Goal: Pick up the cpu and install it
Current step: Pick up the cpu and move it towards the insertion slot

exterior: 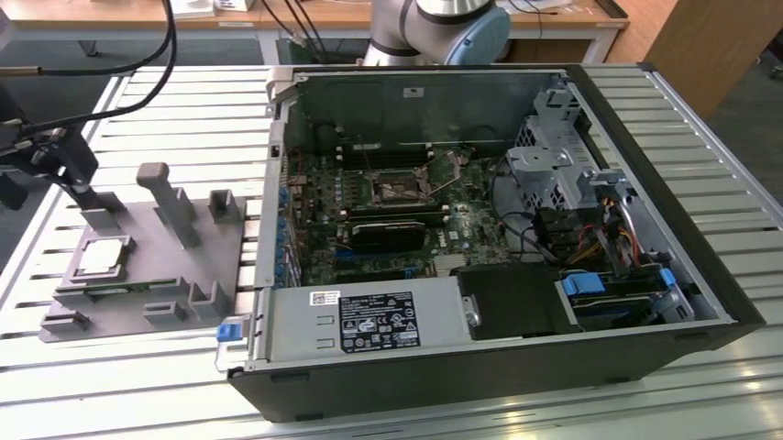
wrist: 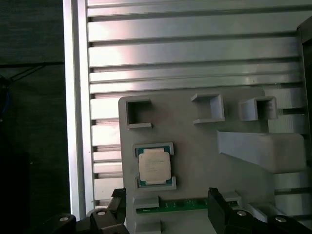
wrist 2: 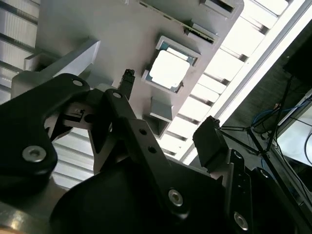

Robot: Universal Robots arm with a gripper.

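The cpu (exterior: 101, 257) is a small silver-grey square chip lying flat in a recess of the grey fixture plate (exterior: 183, 275), at the exterior view's left. It also shows in the first wrist view as the cpu (wrist: 154, 167) and in the second wrist view as the cpu (wrist 2: 168, 69). My black gripper (exterior: 73, 179) hangs above the plate's far end, clear of the chip. In both wrist views the gripper (wrist: 165, 195) (wrist 2: 168, 102) stands open, its fingertips (wrist 2: 127, 75) apart with nothing between them.
An open computer case (exterior: 490, 229) lies to the exterior view's right of the plate, with the motherboard socket (exterior: 398, 191) and a dark block (exterior: 389, 231) inside. Grey posts (exterior: 165, 197) rise from the fixture plate. Everything rests on a slatted aluminium table (exterior: 159, 110).
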